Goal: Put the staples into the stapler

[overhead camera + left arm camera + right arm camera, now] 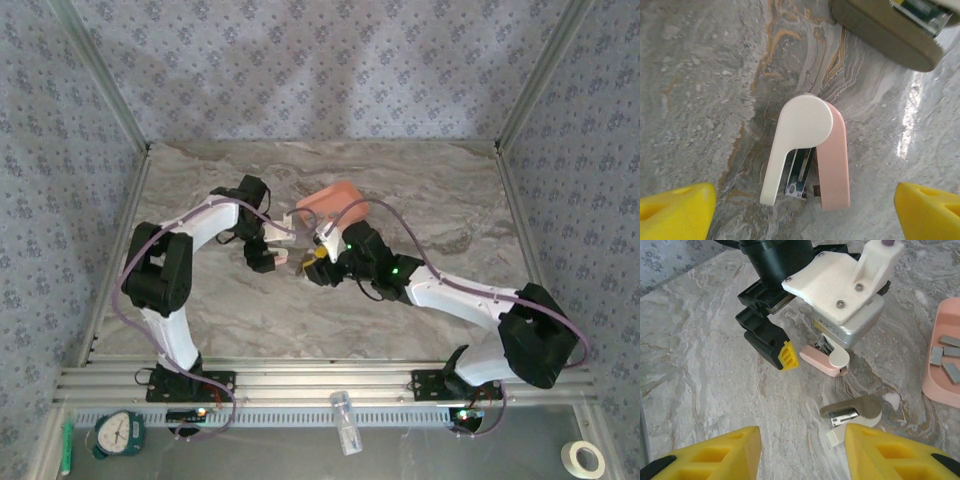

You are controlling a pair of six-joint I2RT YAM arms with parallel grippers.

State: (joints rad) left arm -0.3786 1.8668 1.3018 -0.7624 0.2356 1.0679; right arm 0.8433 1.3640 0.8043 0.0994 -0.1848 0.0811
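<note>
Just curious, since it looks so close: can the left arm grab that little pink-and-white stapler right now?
Probably yes. The left pincer hangs open right above the pink-and-white stapler, with a yellow fingertip on each side and nothing in between.

On my feed the table looks like marble-patterned stone, polished enough to catch glare. The stapler has smooth satin plastic shells, white and pale pink, over a bright metal channel. The olive stapler looks like matt plastic with shiny metal inside. The staples are dull grey metal, lying in a smooth pink plastic tray. The left fingers and right fingers are matt yellow plastic.
</note>
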